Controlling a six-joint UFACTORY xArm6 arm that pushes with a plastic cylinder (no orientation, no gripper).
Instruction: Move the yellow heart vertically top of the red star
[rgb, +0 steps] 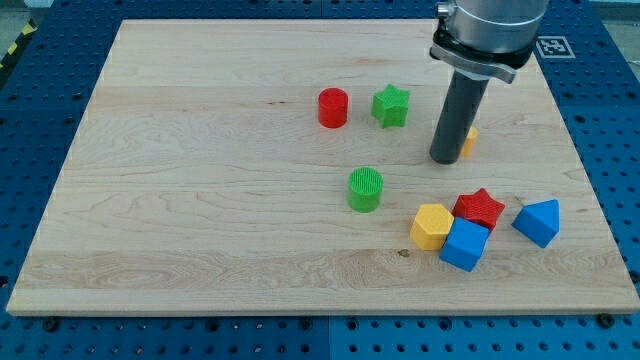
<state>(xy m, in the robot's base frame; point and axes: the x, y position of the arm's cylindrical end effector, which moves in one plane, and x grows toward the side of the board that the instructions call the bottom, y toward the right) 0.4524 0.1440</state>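
red cyl (333, 107), grn star (391, 105), maybe yel hexagon (432, 226)

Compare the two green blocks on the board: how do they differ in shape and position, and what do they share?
Shape: the green star has points, while the green cylinder is round with a ribbed top.
Position: the green star sits nearer the view's top, just right of the red cylinder; the green cylinder stands alone, lower, near the board's middle.
My tip is right of both, touching neither.
Shared: both are green and of similar size.

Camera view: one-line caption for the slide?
My tip rests against the mostly hidden yellow heart, above the red star clustered with yellow and blue blocks.
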